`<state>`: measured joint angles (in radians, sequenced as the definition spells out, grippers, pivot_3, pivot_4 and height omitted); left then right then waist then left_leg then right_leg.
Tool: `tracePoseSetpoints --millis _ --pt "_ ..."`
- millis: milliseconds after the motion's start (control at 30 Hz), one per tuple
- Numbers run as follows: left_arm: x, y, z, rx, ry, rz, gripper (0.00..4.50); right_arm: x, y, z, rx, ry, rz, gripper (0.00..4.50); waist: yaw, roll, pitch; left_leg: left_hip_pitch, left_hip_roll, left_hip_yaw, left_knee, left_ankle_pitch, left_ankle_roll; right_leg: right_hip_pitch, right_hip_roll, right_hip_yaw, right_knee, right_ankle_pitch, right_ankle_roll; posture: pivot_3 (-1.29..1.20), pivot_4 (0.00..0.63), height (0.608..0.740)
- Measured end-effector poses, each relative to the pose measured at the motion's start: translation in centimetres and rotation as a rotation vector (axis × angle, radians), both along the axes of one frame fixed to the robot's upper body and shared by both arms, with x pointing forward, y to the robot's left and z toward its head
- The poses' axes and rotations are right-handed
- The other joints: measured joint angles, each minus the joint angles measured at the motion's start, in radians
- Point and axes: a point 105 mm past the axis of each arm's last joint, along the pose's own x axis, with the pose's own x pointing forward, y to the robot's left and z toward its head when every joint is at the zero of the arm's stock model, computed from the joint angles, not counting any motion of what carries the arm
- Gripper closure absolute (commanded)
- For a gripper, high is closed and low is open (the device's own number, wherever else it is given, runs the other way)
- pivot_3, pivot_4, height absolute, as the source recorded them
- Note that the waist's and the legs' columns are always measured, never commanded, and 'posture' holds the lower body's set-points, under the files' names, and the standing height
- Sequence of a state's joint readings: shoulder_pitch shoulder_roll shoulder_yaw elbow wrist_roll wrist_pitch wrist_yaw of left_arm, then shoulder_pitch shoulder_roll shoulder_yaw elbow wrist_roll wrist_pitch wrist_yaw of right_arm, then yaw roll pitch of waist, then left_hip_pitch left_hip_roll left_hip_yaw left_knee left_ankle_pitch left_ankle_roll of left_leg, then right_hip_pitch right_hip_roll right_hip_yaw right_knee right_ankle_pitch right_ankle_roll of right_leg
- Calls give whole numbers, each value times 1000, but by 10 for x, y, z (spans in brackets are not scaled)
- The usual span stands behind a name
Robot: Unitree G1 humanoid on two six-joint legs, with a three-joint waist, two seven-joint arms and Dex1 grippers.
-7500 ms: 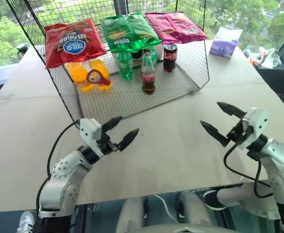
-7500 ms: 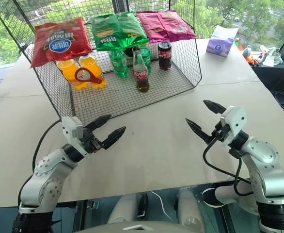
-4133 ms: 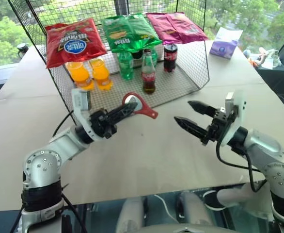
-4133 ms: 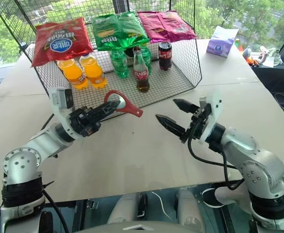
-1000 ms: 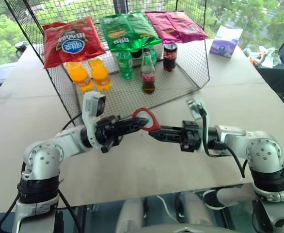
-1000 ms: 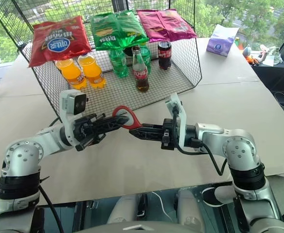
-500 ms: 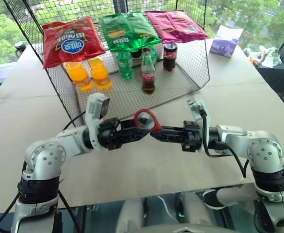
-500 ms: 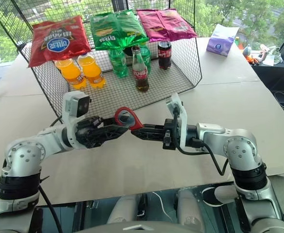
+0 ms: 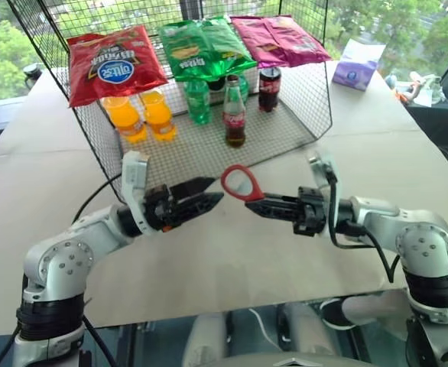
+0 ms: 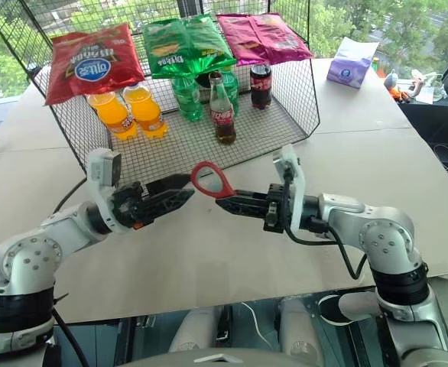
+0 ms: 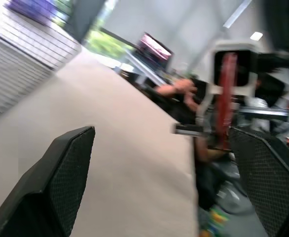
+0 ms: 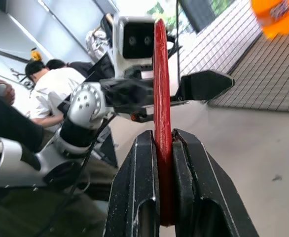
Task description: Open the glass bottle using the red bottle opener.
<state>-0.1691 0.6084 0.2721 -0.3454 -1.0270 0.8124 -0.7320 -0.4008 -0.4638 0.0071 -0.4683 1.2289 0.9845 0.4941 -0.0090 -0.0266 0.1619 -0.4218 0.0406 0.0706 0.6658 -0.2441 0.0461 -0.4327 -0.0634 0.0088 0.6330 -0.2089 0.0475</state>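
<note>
Wire basket (image 9: pixel 316 115) sits at the far middle of the table (image 9: pixel 48 191); everything below is placed against it.

Step in hand, as I read it: the hand-over of the opener is done and the bottle itself is untouched. The glass bottle (image 9: pixel 234 115) stands upright on the basket floor, near its open front edge, cap on, with green bottles and a plastic cola bottle just behind it.

Both arms are raised over the table in front of the basket's open side, forearms roughly level, grippers pointing toward each other.

Right gripper (image 9: pixel 256 205): fingers pinched tight on the handle of the red bottle opener (image 9: pixel 240 181), loop head standing free, tilted up toward the basket front. The right wrist view shows the flat red blade clamped edge-on between the two pads.

Left gripper (image 9: pixel 206 193): jaws spread wide, nothing in them, tips just beside the loop but apart from it.

Next move, my judgement: the empty left gripper must reach into the basket and steady the bottle's body, while the right carries the loop to the cap and seats it under the cap's rim.
</note>
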Motion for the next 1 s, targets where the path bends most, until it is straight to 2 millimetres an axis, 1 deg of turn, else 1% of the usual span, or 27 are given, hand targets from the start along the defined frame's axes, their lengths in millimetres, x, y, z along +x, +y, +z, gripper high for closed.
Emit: tracePoseSetpoints --millis 67,133,167,233,267,400,433,500,533,600,633,767,833,933,1000 --pt "18 6 -4 104 -50 165 72 9 -15 1 -30 -66 -109 4500 7 0 0 -1 -1 -1 0 0 0 0 -1 -1 -1 0 0 0 150 740" --pt "30 9 -1 190 -114 242 72 17 -27 2 -66 -118 -204 4500 11 -1 0 -2 -1 -1 1 0 0 0 0 -2 -1 0 0 0 150 740" --pt "36 6 2 235 -157 245 72 22 -34 1 -92 -151 -265 4500 15 -1 0 -3 -2 0 1 0 0 -1 0 -3 -2 0 0 0 150 740" --pt "46 5 10 251 -213 266 72 29 -42 -1 -142 -198 -351 4500 18 -1 0 -4 -2 0 1 0 0 -1 0 -4 -2 0 0 0 150 740" --pt "49 5 11 243 -220 277 72 31 -45 -1 -156 -215 -377 4500 17 -1 0 -5 -1 0 1 0 0 -2 0 -4 -2 0 0 0 150 740" --pt "69 -1 -3 250 -219 355 72 38 -54 -2 -189 -257 -472 4500 21 -1 0 -10 -3 0 1 0 0 -5 2 -6 -3 3 4 0 150 740" --pt "81 -8 -4 287 -264 387 72 40 -59 -3 -200 -268 -517 4500 27 -1 1 -11 -3 -1 2 0 0 -5 2 -8 -3 3 4 0 150 740" --pt "88 -15 0 302 -305 401 72 41 -61 -3 -204 -277 -541 4500 27 -1 1 -12 -3 -1 3 0 0 -5 2 -8 -3 3 5 0 150 740" --pt "94 -21 5 300 -333 407 72 42 -63 -4 -205 -277 -562 4500 27 -1 1 -12 -3 -1 3 0 0 -4 2 -8 -3 3 5 0 150 740" --pt "102 -28 12 318 -370 418 72 42 -64 -5 -203 -278 -575 4500 24 -1 1 -12 -3 -1 3 0 0 -3 2 -8 -5 4 6 0 150 740" --pt "110 -32 14 321 -382 426 72 40 -66 -5 -207 -283 -589 4500 23 -1 1 -11 -3 -1 3 0 0 -3 2 -8 -5 4 6 0 150 740" --pt "127 -37 12 347 -379 460 72 39 -69 -8 -220 -286 -609 4500 21 -2 1 -11 -3 -2 3 0 0 -2 3 -9 -5 4 6 0 150 740" --pt "141 -43 12 365 -363 487 72 38 -70 -11 -229 -283 -616 4500 25 -2 1 -11 -3 -3 4 0 1 -2 4 -9 -5 4 6 0 150 740" --pt "155 -53 18 370 -368 507 72 38 -70 -10 -230 -291 -622 4500 24 -2 1 -11 -3 -3 4 0 1 -1 3 -9 -6 5 7 0 150 740" --pt "160 -59 21 367 -373 507 72 36 -69 -8 -229 -301 -621 4500 23 -2 1 -11 -3 -3 4 0 1 -1 3 -9 -6 5 8 0 150 740"
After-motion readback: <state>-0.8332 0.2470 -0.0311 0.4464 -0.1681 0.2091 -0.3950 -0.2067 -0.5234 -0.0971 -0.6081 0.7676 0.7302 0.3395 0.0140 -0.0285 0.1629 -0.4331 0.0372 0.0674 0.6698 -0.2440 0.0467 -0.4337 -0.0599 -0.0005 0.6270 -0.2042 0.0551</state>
